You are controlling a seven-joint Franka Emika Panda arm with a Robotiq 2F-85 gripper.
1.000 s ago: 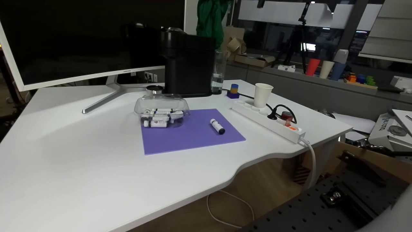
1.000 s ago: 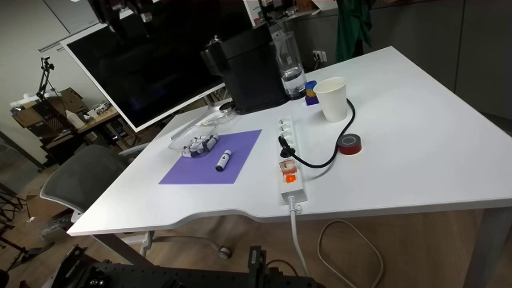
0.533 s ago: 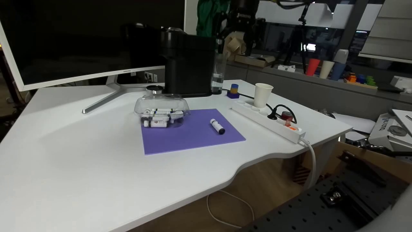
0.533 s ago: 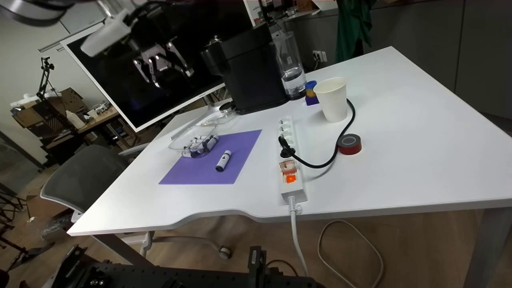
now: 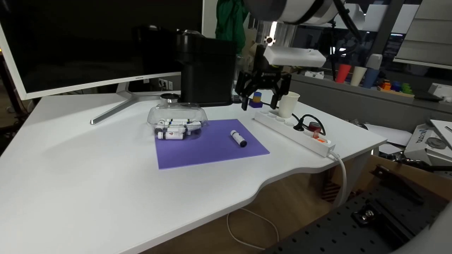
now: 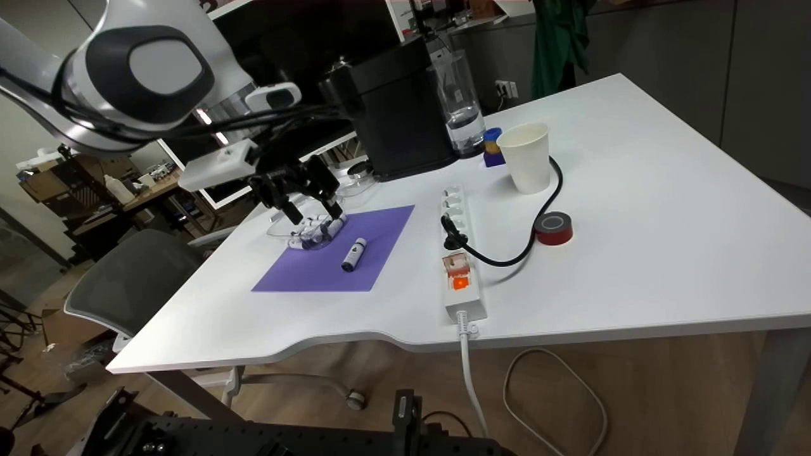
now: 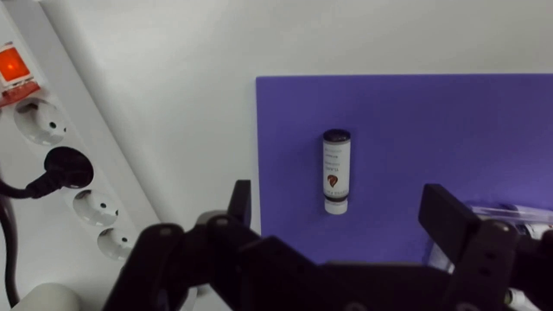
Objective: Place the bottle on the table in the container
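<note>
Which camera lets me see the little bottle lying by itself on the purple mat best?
The wrist view. It looks down on the bottle and shows it biggest, with its white cap, dark end and the red-brown mark on its label. Both exterior views show it whole too, but much smaller, its print unreadable.

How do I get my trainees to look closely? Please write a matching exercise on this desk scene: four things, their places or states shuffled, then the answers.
Things
1. loose bottle
2. clear container
3. gripper
4. paper cup

Places or states
A. open, gripping nothing
B. upright beside the power strip
C. on its side on the purple mat
D. with several bottles inside

Pairs: 1-C; 2-D; 3-A; 4-B
</note>
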